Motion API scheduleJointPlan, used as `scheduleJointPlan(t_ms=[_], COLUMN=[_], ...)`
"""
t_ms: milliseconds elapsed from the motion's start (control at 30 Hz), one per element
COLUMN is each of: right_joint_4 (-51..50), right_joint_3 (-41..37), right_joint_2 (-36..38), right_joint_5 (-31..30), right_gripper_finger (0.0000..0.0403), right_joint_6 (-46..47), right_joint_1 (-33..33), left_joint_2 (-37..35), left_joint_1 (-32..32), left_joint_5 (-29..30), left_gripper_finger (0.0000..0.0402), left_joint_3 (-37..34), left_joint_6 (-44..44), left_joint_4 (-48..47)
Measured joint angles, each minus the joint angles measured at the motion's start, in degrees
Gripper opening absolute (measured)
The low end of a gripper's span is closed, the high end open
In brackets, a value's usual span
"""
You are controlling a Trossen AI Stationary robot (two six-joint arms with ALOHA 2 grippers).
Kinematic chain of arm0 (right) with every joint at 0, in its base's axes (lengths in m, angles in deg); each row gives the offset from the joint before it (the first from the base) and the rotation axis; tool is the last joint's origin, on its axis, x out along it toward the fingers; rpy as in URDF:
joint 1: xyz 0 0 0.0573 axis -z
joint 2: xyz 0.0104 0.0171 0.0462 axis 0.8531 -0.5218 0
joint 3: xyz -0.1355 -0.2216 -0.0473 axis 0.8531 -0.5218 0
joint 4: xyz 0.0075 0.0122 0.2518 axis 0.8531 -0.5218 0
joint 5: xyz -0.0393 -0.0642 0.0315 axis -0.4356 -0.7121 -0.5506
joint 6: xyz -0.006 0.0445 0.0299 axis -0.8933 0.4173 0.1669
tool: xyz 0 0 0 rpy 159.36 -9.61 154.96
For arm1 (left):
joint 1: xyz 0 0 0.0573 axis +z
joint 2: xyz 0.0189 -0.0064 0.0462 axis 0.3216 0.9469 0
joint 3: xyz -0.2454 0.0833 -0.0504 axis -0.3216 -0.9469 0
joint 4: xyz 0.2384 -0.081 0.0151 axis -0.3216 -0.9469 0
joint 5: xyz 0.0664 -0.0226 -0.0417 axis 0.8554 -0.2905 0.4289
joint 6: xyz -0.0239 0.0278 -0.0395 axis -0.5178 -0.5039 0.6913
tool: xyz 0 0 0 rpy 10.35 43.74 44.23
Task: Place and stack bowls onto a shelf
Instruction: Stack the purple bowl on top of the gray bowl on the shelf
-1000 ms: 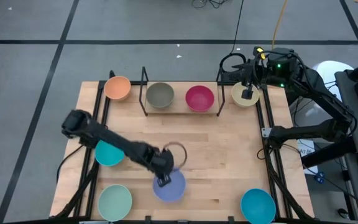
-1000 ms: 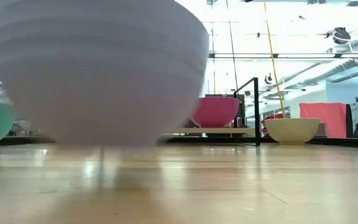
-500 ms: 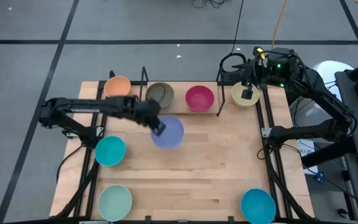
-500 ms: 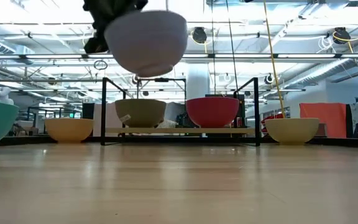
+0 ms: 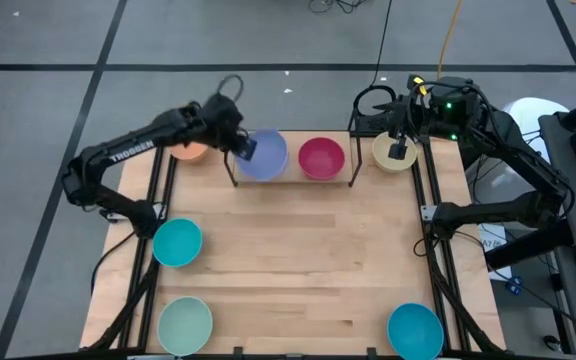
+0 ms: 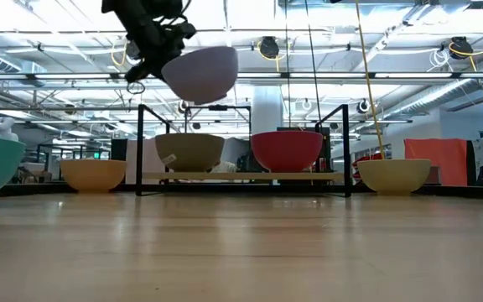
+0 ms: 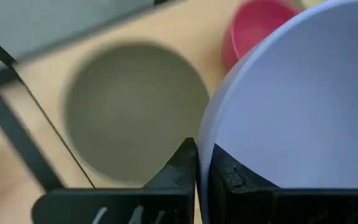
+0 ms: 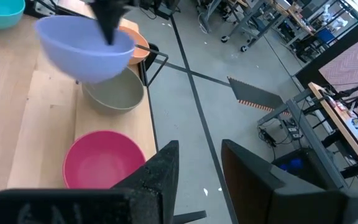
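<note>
My left gripper (image 5: 245, 148) is shut on the lavender bowl (image 5: 267, 155), which hangs in the air over the shelf (image 6: 241, 176). The olive-grey bowl (image 7: 135, 112) stands on the shelf's board right under it, and the magenta bowl (image 5: 321, 158) stands beside that one on the same board. An orange bowl (image 8: 138, 43) rests on the table left of the shelf. My right gripper (image 8: 194, 168) is open, high over the cream bowl (image 5: 394, 150) at the far right. My left gripper pinches the lavender bowl's rim (image 7: 207, 155) on the side toward the table's left, one finger inside the bowl (image 7: 235, 177) and one outside (image 7: 182, 165). The fingers slant down from the table's left. The bowl is lifted clear, mouth up and slightly tilted.
The shelf's black wire uprights (image 5: 232, 150) rise at both ends of its board. A teal bowl (image 5: 177, 243) and a mint bowl (image 5: 185, 323) sit at the near left of the table. Another teal bowl (image 5: 414, 330) sits at the near right.
My left gripper has swung up and toward the far edge with the lavender bowl. It went from low over the table's near middle to above the shelf, over the olive-grey bowl, and its wrist has rolled. The bowl has stayed mouth up throughout.
</note>
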Motion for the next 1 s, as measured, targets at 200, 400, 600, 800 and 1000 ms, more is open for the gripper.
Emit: scheduleJointPlan(t_ms=[200,400,600,800,1000], right_joint_4=[0.5,0.5,3.0,5.0,6.6], right_joint_3=[-0.9,-3.0,-5.0,-5.2,-5.2], right_joint_2=[0.0,0.0,0.0,0.0,0.0], right_joint_5=[0.0,-0.1,-0.2,-0.2,-0.2], right_gripper_finger=[0.0115,0.0115,0.0115,0.0115,0.0115], right_joint_6=[0.0,0.0,0.0,0.0,0.0], right_joint_1=[0.0,0.1,0.1,0.1,0.1], left_joint_2=[0.1,3.0,6.7,10.2,12.7], left_joint_1=[7.3,10.7,11.7,11.9,11.9], left_joint_5=[-2.7,-2.8,-2.8,-2.8,-2.8], left_gripper_finger=[0.0008,0.0008,0.0008,0.0008,0.0010], left_joint_3=[3.9,4.1,4.1,4.1,4.1], left_joint_6=[-3.8,-5.3,-7.7,-9.3,-11.3], left_joint_4=[-0.1,-4.1,-2.6,-3.2,-3.5])
